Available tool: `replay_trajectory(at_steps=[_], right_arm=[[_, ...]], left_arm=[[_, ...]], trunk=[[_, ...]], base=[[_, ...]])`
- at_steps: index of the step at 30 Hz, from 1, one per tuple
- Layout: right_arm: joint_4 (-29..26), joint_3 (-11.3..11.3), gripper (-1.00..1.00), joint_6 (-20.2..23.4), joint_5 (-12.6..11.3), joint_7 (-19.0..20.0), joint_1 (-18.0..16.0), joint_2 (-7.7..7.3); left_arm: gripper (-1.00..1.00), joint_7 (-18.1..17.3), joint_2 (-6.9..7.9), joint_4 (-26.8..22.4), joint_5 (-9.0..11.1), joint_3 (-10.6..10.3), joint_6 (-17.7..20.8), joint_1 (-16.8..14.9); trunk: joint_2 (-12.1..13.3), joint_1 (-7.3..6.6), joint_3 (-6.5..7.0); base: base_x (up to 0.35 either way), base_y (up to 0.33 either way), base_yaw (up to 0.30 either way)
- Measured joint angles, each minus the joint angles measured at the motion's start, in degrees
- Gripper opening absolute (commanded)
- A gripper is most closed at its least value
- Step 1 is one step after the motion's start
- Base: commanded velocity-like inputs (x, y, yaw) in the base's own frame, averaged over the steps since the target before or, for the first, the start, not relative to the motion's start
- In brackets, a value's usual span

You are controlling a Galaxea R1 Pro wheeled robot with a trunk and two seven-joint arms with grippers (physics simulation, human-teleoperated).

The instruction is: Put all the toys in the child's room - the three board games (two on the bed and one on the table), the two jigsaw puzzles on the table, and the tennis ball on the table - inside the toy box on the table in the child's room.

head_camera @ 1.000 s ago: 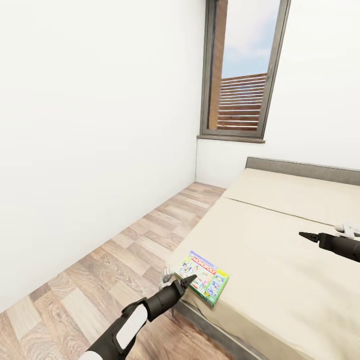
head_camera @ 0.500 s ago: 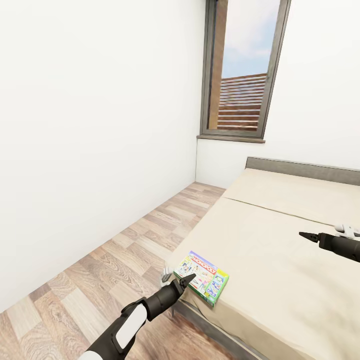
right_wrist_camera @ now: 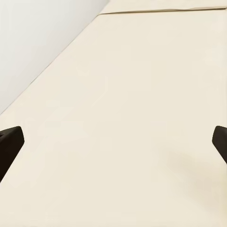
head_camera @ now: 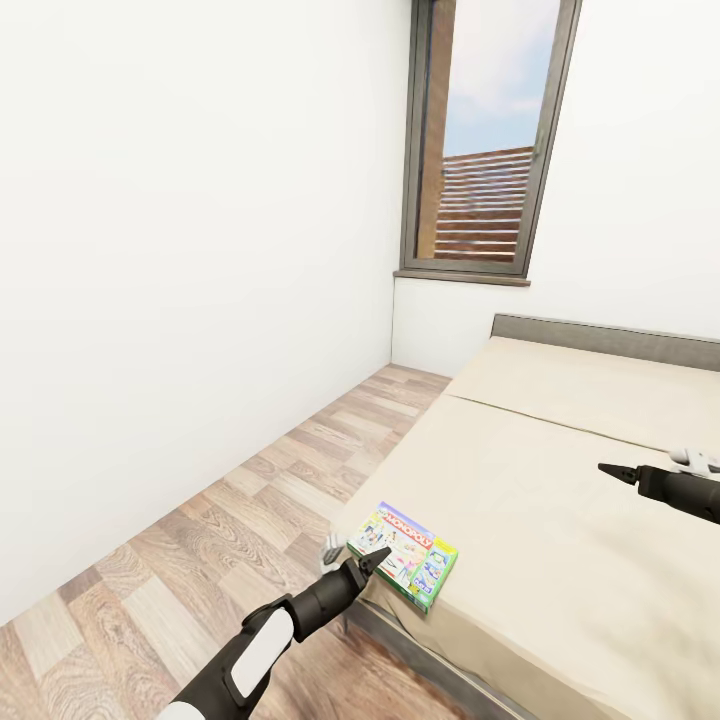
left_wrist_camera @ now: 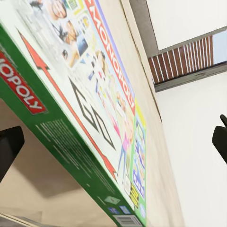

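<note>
A green and white MONOPOLY board game [head_camera: 410,563] lies flat on the near corner of the beige bed [head_camera: 560,500], one corner at the mattress edge. My left gripper [head_camera: 368,562] is at the box's near-left edge, low beside the bed corner. In the left wrist view the board game [left_wrist_camera: 94,104] lies close in front of the left gripper [left_wrist_camera: 115,142], whose dark fingers stand far apart, open. My right gripper [head_camera: 612,470] hovers above the bare mattress at the right. Its fingers are spread wide in the right wrist view [right_wrist_camera: 113,142], with nothing between them.
A wood plank floor [head_camera: 200,560] runs between the white left wall [head_camera: 180,300] and the bed. A tall window [head_camera: 485,140] stands in the far corner above the grey headboard [head_camera: 600,335]. The bed frame's dark edge [head_camera: 420,650] lies just below the box.
The left arm has drawn back very slightly toward the lower left. The board game and the right arm have not moved.
</note>
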Motion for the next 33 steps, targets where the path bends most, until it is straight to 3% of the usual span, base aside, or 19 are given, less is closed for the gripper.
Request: replay_trajectory(at_steps=[33], right_arm=[[-0.2,0.0,1.00,0.0,0.0,0.0,0.1,0.00]], left_arm=[[1.00,0.6,-0.13,0.4,0.1,0.0,0.1,0.0]], trunk=[[0.0,0.00,0.00]], base=[[0.000,0.000,0.000]])
